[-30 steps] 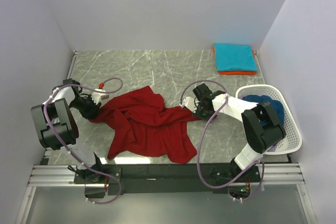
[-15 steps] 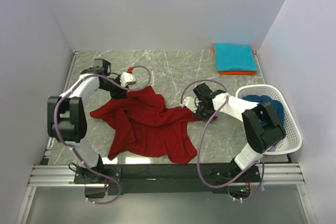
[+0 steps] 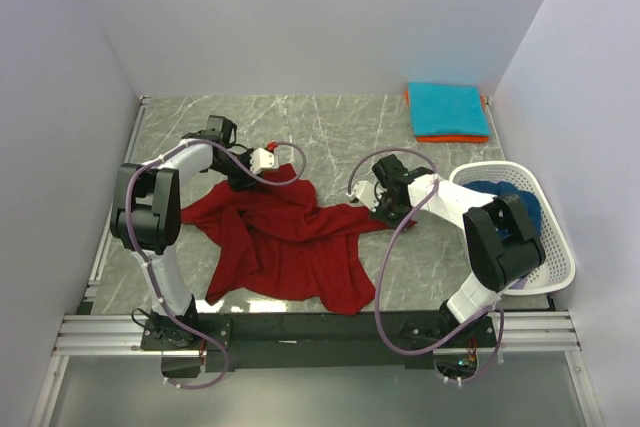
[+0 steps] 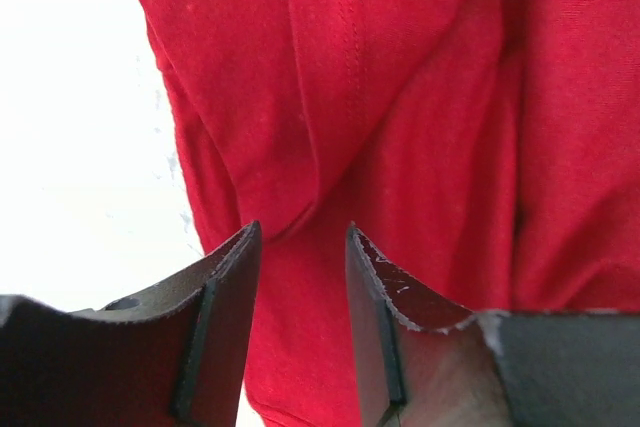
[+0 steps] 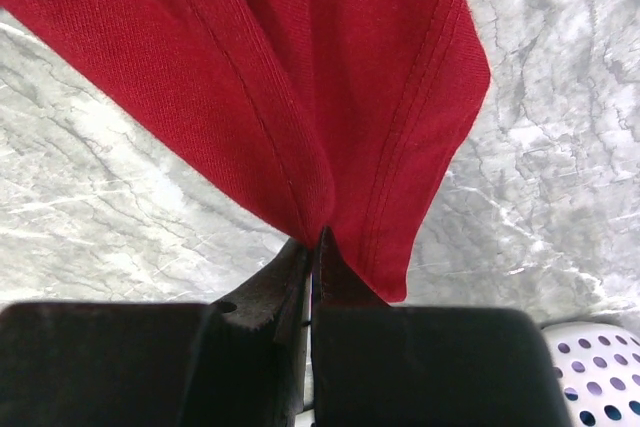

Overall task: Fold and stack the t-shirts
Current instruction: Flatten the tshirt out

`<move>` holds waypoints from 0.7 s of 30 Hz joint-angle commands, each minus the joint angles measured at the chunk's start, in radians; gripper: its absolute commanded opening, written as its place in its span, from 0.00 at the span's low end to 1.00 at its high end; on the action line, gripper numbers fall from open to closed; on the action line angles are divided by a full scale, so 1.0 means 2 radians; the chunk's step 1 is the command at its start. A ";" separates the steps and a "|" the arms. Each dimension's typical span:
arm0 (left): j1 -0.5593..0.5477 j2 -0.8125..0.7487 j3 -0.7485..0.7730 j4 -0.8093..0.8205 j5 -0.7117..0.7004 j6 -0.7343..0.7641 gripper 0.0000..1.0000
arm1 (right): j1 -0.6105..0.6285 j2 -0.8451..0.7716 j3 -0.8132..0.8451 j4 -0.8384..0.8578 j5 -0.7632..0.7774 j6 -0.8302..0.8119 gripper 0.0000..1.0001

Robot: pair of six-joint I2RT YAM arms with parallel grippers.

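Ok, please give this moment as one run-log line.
left jaws: open over dark red t-shirt | right jaws: shut on it | stack: teal t-shirt on orange t-shirt

Dark red t-shirt (image 3: 285, 242) lies crumpled

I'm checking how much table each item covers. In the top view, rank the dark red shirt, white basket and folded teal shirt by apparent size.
1. dark red shirt, spread out, clearly largest.
2. white basket.
3. folded teal shirt, smallest, though it lies farther from the camera.
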 commanded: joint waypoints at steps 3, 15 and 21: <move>-0.010 0.011 0.014 0.025 -0.009 0.031 0.44 | -0.006 0.000 0.023 -0.017 -0.001 0.003 0.00; -0.009 0.030 0.061 0.001 -0.006 -0.003 0.01 | -0.016 0.015 0.041 -0.019 0.007 0.006 0.00; 0.068 0.008 0.124 -0.061 0.009 -0.056 0.01 | -0.026 0.044 0.101 -0.042 -0.007 0.014 0.00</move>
